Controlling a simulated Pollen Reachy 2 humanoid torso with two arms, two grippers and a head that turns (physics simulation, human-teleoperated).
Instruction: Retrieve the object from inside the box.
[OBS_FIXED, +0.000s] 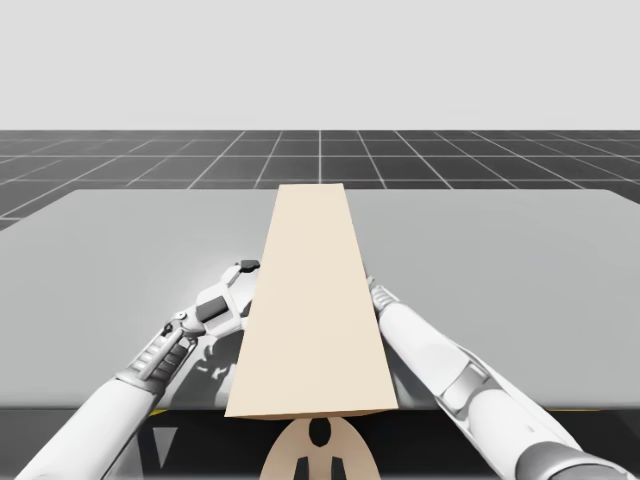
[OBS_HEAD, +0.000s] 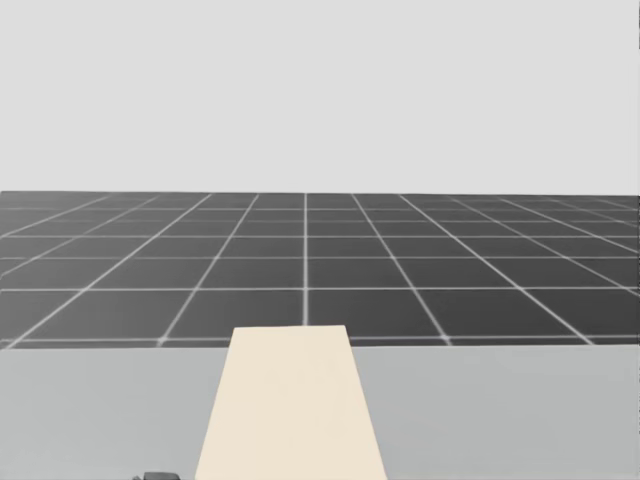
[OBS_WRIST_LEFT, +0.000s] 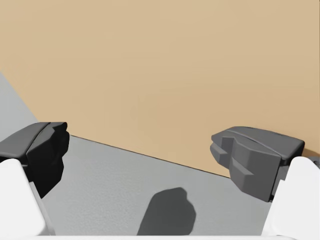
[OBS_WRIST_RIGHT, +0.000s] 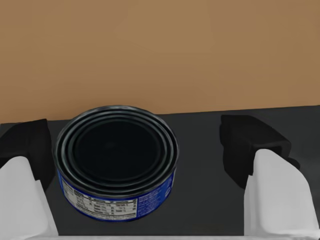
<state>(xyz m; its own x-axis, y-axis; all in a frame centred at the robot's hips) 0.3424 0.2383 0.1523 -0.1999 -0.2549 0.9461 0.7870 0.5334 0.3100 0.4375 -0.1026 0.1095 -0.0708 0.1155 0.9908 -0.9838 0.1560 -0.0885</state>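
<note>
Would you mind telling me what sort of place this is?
Probably a simulated test bench: a plain grey table, a dark grid floor, and a blank grey backdrop.

light: bright, even | shadows: soft, on table (OBS_FIXED: 500, 250) | box (OBS_WRIST_RIGHT: 160, 50) interior: dim

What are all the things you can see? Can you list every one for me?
box: one, light tan, long, in the middle of the table.
can: one, round, blue side and dark top, on a dark surface in front of a brown wall.
table: one, grey, under the box.
floor: one, dark with a pale grid, beyond the table.
left gripper: one, white with dark fingers, open, over the table facing the box's tan side.
right gripper: one, white with dark fingers, open, with the can between its fingers.
</note>
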